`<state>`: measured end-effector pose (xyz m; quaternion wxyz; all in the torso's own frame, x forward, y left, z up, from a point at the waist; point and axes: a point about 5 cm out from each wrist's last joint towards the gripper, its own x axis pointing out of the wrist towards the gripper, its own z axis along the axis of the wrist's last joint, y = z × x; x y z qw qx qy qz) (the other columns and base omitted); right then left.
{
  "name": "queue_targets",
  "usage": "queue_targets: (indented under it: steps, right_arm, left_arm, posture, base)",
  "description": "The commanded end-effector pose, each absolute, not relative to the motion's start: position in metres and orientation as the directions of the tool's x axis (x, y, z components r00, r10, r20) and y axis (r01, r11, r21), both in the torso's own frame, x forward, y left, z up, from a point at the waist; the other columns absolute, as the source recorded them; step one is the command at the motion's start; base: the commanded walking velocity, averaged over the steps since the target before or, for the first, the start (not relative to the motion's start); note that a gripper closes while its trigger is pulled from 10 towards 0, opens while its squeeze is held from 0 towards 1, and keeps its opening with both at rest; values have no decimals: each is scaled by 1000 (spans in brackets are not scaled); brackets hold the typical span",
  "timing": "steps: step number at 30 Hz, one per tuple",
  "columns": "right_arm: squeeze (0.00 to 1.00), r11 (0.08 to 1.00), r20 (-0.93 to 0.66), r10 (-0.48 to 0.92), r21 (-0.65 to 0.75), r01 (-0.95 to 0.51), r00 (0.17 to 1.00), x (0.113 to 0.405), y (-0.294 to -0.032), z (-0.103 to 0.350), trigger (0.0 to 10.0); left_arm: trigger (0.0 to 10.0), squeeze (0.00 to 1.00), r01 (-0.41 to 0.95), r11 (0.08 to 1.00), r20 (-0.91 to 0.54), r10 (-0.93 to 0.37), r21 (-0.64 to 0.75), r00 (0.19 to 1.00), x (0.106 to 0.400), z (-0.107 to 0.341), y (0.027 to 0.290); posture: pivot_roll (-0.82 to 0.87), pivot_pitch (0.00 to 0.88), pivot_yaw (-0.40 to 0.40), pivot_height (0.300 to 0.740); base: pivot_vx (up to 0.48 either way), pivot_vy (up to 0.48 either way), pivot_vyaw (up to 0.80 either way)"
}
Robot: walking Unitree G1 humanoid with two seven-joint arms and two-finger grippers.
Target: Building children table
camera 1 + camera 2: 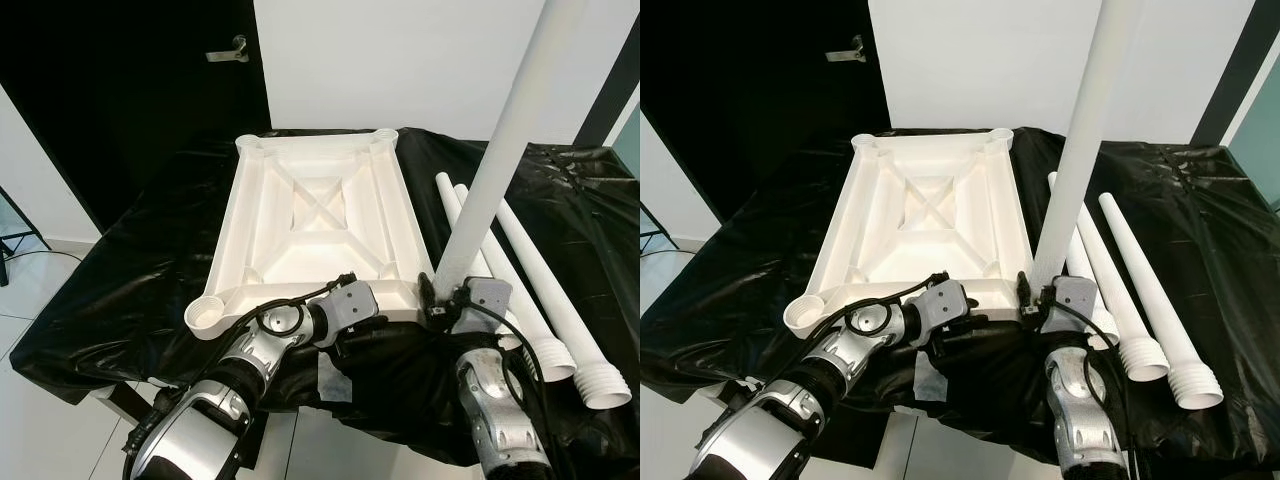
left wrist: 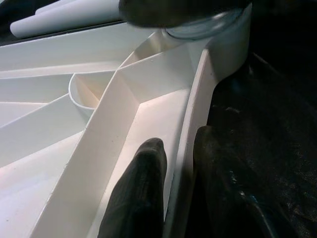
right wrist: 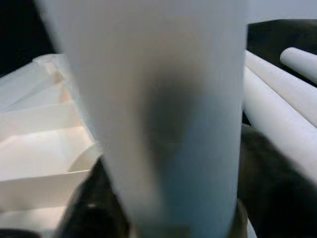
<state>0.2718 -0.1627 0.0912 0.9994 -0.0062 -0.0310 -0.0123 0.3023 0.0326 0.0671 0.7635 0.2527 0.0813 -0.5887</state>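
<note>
The white table top (image 1: 320, 215) lies upside down on a black-covered table, ribs and corner sockets facing up. My right gripper (image 1: 447, 300) is shut on a white table leg (image 1: 500, 150), which stands upright at the near right corner socket. In the right wrist view the leg (image 3: 158, 99) sits between both black fingers (image 3: 267, 173). My left gripper (image 2: 178, 188) is shut on the table top's near rim (image 2: 190, 129), just left of that corner, with one finger (image 2: 138, 193) inside the rim and the other outside.
Three loose white legs (image 1: 540, 270) lie side by side on the black sheet (image 1: 130, 270) to the right, threaded ends toward me. The near left corner socket (image 1: 208, 315) is open. A dark door with a handle (image 1: 230, 50) stands behind.
</note>
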Motion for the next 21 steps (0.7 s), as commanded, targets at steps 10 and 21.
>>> queue_targets:
  steps: [10, 21]
  right_arm:
    - [0, 949, 14, 234, -219, -225, 972, 273, -160, 87, 10000]
    - [0, 820, -22, 491, -326, -471, 871, 282, -172, 106, 10000]
  left_arm:
    - [10000, 0, 989, 134, -637, -758, 63, 144, 264, 6, 56]
    - [10000, 0, 990, 126, -638, -758, 62, 136, 265, 7, 55]
  posture:
    - [-7, 0, -15, 740]
    - [-16, 0, -1, 740]
  base:
    - [0, 0, 0]
    - [0, 0, 0]
